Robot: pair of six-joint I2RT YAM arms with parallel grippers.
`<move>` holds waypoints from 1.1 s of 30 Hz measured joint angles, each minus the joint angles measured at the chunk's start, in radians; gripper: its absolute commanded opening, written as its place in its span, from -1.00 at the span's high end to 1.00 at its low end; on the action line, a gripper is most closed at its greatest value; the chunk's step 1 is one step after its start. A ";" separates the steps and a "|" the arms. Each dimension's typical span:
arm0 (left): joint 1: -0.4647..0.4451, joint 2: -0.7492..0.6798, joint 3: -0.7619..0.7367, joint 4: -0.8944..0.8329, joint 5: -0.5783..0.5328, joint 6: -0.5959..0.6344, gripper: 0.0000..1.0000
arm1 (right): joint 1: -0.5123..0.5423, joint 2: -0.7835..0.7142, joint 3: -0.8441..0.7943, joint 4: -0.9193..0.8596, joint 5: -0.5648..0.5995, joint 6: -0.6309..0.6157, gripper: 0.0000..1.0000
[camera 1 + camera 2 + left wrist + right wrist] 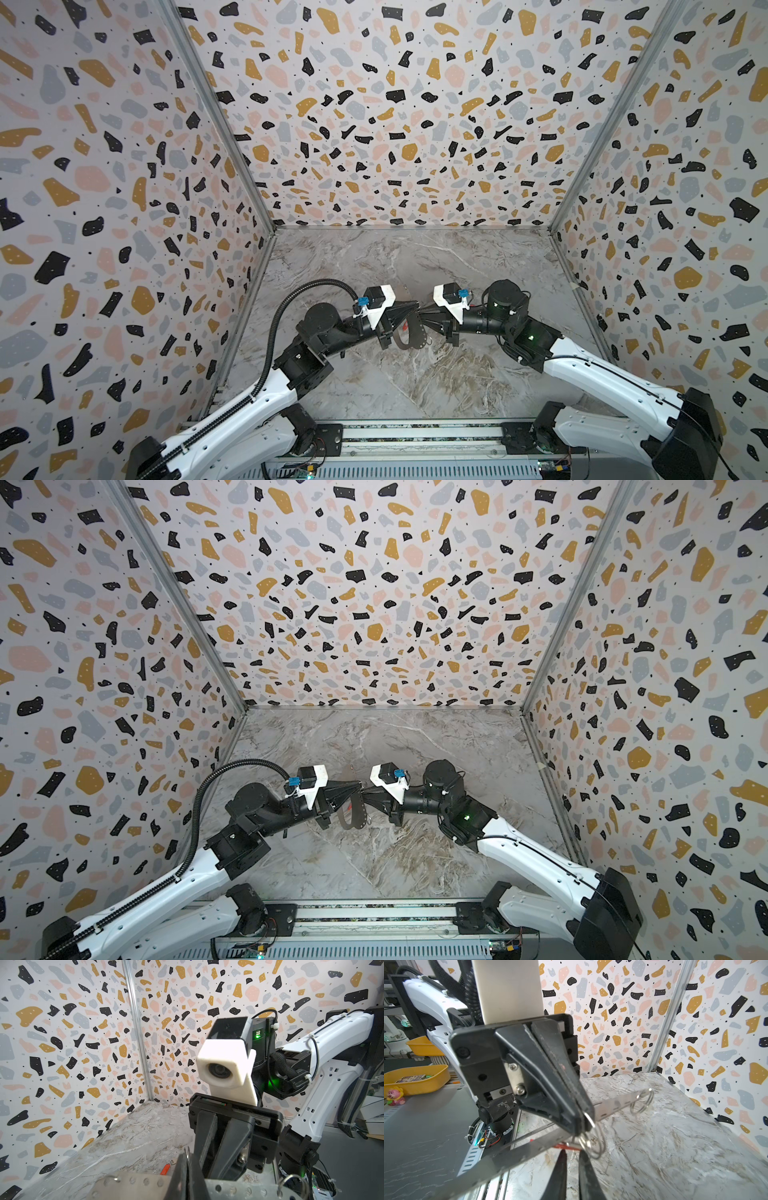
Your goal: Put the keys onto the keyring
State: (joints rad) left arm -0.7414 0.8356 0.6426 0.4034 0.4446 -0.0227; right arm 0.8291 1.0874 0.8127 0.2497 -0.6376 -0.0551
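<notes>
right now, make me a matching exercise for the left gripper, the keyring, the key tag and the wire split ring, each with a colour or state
Column one:
1. left gripper
2. keyring
3. key tag
4. wire split ring

Column two:
a. red-orange, small and oblong
b. clamped shut
c. thin silvery wire, hooked through a hole at the strip's end
d. flat dull-grey perforated metal, gripped and held off the table

Pairs: 1-b, 2-d, 3-a, 4-c
</notes>
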 measured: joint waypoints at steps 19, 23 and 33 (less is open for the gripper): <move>0.000 -0.015 -0.046 0.069 -0.066 -0.047 1.00 | 0.160 -0.011 0.044 -0.109 0.322 -0.116 0.31; 0.000 -0.022 -0.050 0.084 -0.065 -0.052 1.00 | 0.159 -0.062 0.039 -0.112 0.392 -0.116 0.30; 0.000 -0.023 -0.060 0.112 -0.057 -0.071 1.00 | 0.159 -0.099 0.024 -0.092 0.509 -0.115 0.20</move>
State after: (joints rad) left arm -0.7410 0.8124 0.5831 0.5152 0.3878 -0.0937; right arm 0.9886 0.9882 0.8368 0.1577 -0.1287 -0.1699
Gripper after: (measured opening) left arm 0.047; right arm 0.394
